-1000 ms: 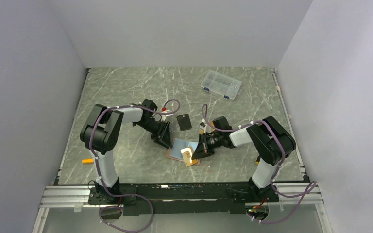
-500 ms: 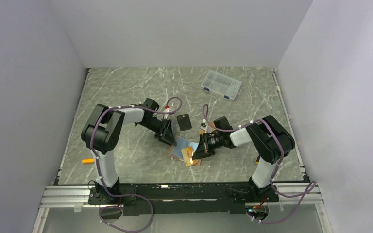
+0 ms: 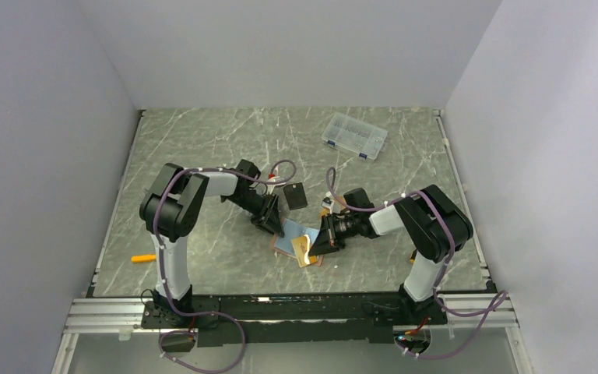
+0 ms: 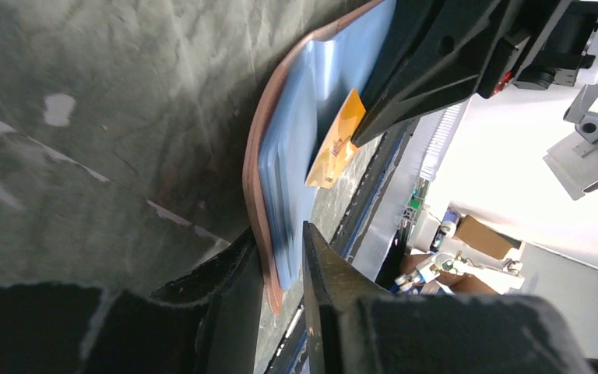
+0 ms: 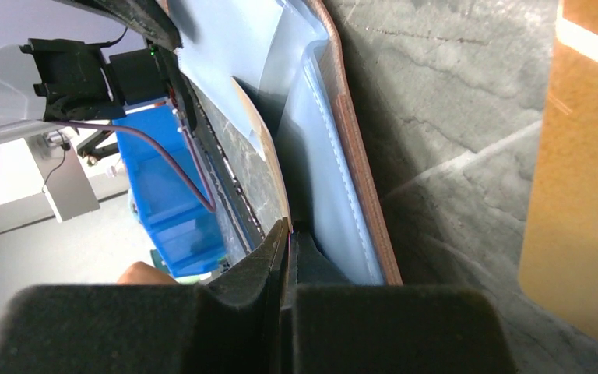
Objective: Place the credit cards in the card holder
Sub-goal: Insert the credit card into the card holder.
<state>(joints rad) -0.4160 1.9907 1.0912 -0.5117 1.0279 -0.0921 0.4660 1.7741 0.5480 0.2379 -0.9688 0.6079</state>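
Small black rectangle [image 3: 295, 195], clear compartment box [image 3: 353, 135] on grey marbled bench [image 3: 202, 140]. Left pincer [image 4: 280, 234] nips tan leather card holder [image 4: 311, 101]; right pincer [image 5: 285, 227] clamps orange-gold credit card [image 4: 335, 148], print unreadable.

top external: fixed high at the near edge, looking down over the whole table [image 3: 202, 140] | left wrist: low, very close, facing right along the card holder [image 4: 319, 101] | right wrist: low, very close, facing left from the opposite side | shared by all 3: card holder, orange credit card [image 4: 335, 148]
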